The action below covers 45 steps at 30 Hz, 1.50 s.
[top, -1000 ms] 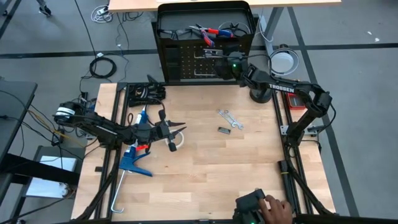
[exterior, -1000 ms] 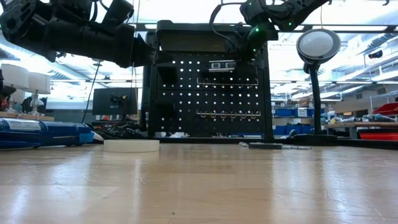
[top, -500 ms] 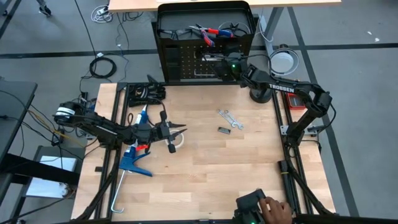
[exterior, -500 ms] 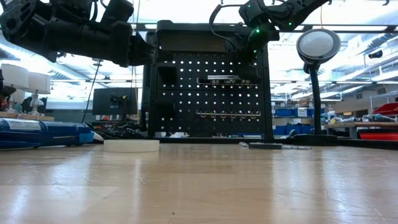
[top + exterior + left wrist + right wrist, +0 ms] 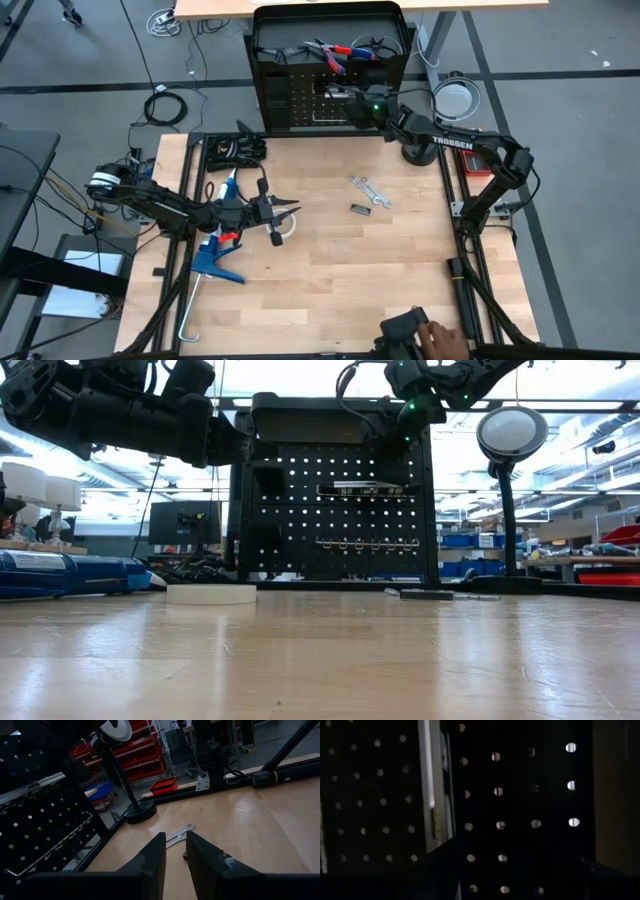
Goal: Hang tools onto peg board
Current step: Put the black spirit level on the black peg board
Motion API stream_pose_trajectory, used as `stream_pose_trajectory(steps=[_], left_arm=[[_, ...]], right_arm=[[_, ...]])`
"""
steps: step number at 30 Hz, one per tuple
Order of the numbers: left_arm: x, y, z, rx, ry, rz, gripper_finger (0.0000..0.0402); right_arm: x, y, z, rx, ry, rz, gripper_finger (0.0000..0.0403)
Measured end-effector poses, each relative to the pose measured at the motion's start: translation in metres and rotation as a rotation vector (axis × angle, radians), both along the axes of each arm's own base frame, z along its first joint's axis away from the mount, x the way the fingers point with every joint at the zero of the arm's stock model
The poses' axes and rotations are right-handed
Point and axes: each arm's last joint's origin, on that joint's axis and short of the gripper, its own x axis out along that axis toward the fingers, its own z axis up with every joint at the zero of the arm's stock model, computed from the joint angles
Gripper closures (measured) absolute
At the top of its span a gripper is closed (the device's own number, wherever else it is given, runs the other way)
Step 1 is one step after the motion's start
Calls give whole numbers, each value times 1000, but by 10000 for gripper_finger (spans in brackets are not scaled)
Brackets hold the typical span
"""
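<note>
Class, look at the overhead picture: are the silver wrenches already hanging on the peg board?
No, the silver wrenches lie flat on the wooden table, in front of the peg board.

A workshop or robotics lab: red parts bins point(image 5: 145, 755) on racks at upper centre, a wooden bench point(image 5: 330, 270), cables point(image 5: 168, 107) on grey floor at upper left.

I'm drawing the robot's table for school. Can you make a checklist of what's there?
Surface: wooden table, mostly bare.
Job's things: black bar on the peg board; wrenches and tape roll on the table; red-handled pliers atop the frame.
Clutter: blue caulking gun, round lamp.
Grippers: right gripper open at the bar; left gripper empty above the tape.
Cables: coil on the floor.
Surroundings: person's hand at the near edge.
</note>
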Motion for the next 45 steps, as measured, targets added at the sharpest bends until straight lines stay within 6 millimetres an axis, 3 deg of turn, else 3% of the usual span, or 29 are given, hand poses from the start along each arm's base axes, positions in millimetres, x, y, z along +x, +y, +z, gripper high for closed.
stream_pose_trajectory(steps=[11, 19, 26, 41, 45], left_arm=[[0, 0, 0, 0, 0, 0, 323], [0, 0, 0, 0, 0, 2, 324], [0, 0, 0, 0, 0, 3, 324], [0, 6, 0, 7, 0, 34, 323], [0, 9, 0, 7, 0, 47, 323]], right_arm=[[3, 4, -6, 182, -260, 46, 172], [1, 2, -9, 188, -153, 124, 178], [6, 9, -9, 221, -190, 163, 223], [48, 85, 2, 155, -264, 334, 241], [53, 97, 6, 136, -294, 344, 241]])
